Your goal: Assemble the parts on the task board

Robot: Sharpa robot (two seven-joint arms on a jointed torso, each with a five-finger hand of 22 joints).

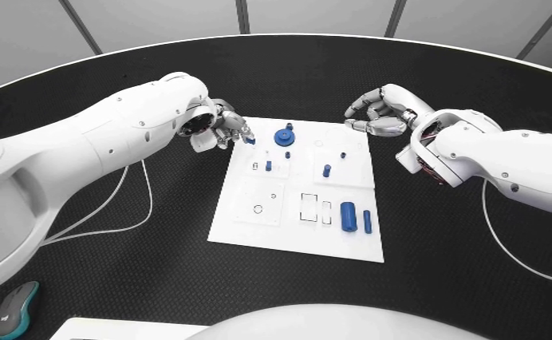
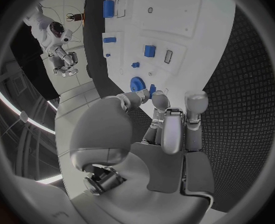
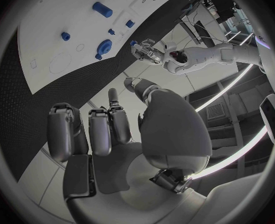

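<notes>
Blue parts (image 1: 348, 216) on white task board (image 1: 281, 224)

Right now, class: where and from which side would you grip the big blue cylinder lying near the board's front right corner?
Grip the cylinder across its middle, from above. It lies flat on the board, long axis running front to back, so fingers close on its rounded sides. A thinner blue rod lies close on its right, so keep the fingers narrow.

no text, label, brand, number or sign can be read anywhere. the task board (image 1: 301, 216) carries only thin outlined shapes around its recesses, no letters or figures. the arms and the table (image 1: 138, 276) bear no legible marking either.
</notes>
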